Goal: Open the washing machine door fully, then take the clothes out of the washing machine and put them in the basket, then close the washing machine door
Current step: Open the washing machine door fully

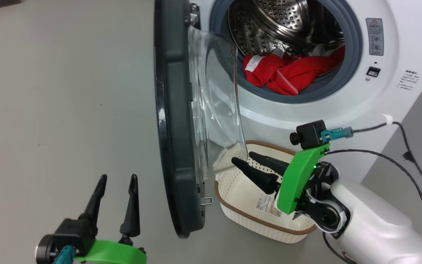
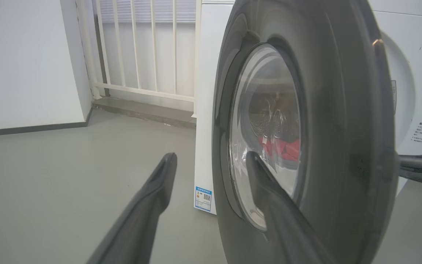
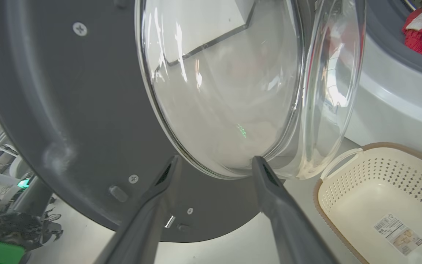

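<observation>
Our right gripper (image 3: 215, 159) hangs spread and empty near the basket (image 1: 247, 222), facing the washing machine door's (image 1: 176, 110) inner glass. Our left gripper (image 2: 211, 157), likewise released, faces its outer side. The head view shows red clothes (image 1: 291, 73) inside the washing machine (image 1: 306, 110).

A bare test room: washing machine (image 1: 306, 110) on plain grey floor (image 1: 68, 110), white wall (image 2: 24, 62), barred white railing (image 2: 141, 91).

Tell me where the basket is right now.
In the head view the basket sits on the floor, lower centre-right, in front of the washing machine and just right of the open washing machine door, with the right gripper close by.
</observation>
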